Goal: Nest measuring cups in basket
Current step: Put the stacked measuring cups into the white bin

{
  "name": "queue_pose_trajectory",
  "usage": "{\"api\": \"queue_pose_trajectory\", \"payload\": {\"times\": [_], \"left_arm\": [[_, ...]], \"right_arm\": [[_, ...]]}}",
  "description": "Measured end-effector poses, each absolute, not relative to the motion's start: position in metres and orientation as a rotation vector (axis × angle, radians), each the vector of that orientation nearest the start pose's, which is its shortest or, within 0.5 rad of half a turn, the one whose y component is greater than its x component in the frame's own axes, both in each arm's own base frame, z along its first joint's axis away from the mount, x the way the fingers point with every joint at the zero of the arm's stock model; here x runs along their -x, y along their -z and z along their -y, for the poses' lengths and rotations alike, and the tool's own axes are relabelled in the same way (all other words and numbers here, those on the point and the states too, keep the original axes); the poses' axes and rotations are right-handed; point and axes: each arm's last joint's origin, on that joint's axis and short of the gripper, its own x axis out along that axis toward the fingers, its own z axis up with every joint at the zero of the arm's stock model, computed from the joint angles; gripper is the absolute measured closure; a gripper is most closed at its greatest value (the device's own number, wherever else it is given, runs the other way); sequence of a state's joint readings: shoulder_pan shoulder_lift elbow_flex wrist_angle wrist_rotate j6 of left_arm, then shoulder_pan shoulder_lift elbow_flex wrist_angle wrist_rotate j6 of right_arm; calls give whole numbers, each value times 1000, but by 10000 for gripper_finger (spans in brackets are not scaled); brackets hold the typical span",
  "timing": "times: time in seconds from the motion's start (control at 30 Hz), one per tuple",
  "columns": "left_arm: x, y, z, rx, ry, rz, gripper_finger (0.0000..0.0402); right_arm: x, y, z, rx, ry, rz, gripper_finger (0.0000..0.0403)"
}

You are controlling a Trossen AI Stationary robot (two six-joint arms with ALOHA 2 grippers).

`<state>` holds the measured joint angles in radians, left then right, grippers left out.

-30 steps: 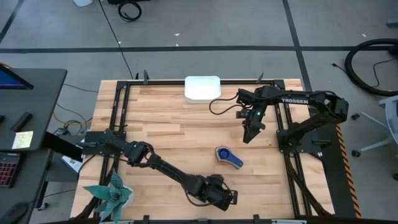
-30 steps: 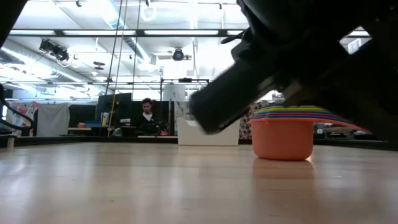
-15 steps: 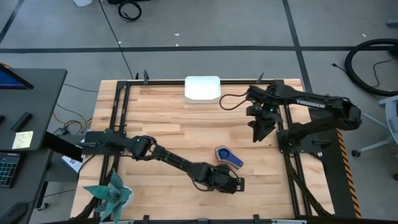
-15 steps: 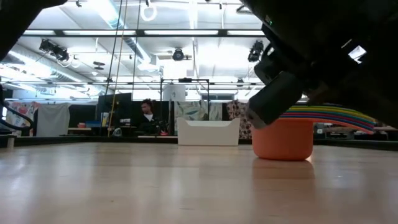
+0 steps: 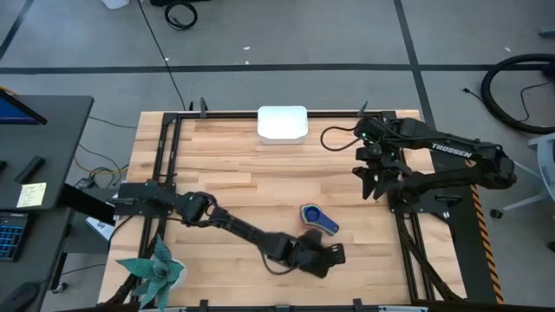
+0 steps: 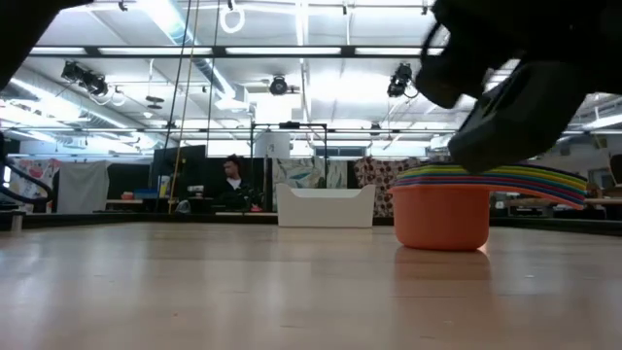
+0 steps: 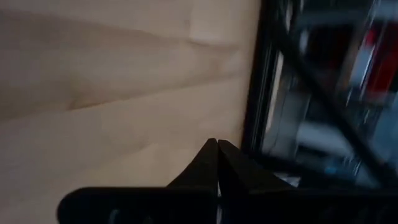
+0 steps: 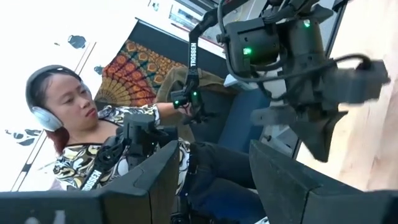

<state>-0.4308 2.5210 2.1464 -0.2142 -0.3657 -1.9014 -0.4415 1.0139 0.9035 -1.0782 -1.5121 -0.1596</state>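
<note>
Low view shows me the measuring cups [image 6: 442, 209] already stacked on the table, well short of the basket [image 6: 326, 207]: light, rigid, slick plastic, I judge. My left gripper [image 7: 216, 163] is pinched shut on nothing near the stack; my right gripper [image 8: 211, 177] waits half open by the table's right edge. I'd take the fanned handles [image 6: 544, 182].

Landmark is the basket [image 5: 283, 123]: white, rounded-rectangular, sitting at the far edge of the wooden table [image 5: 217, 182], about centred. A stack of measuring cups [image 5: 318, 218] lies on the table nearer the front than the basket and a little to its right, dark blue on top, handle pointing away from the basket. Left gripper [image 5: 336, 254] is low over the table further from the basket than the cups, just beside them, its arm stretched flat across the table from the left. Right gripper [image 5: 373, 184] is right of the basket, near the table's right rail.
</note>
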Motion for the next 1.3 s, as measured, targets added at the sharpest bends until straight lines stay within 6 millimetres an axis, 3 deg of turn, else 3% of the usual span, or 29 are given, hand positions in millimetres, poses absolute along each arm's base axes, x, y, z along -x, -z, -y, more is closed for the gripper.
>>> {"api": "queue_pose_trajectory", "payload": {"times": [0.17,0.27,0.37,0.63,0.83,1.03,1.17,1.3], "left_arm": [[-487,-165,260,1717,-693,-69,398],[-472,-168,278,1757,-714,217,399],[-469,-169,281,1728,-712,267,395],[-481,-169,262,1582,-734,180,365],[-495,-166,247,1757,-700,-59,330],[-510,-164,222,1682,-652,-244,297],[-515,-164,212,1685,-650,-269,293],[-516,-166,213,1693,-626,-247,292]], "right_arm": [[-155,-296,36,-880,-1002,-623,204],[-156,-296,35,-874,-1013,-626,204],[-156,-296,34,-870,-1019,-627,204],[-156,-296,34,-866,-1021,-625,204],[-158,-297,34,-848,-1025,-613,204],[-159,-298,35,-844,-1025,-608,204],[-160,-298,35,-844,-1025,-608,204],[-160,-298,35,-844,-1025,-608,204]]}}
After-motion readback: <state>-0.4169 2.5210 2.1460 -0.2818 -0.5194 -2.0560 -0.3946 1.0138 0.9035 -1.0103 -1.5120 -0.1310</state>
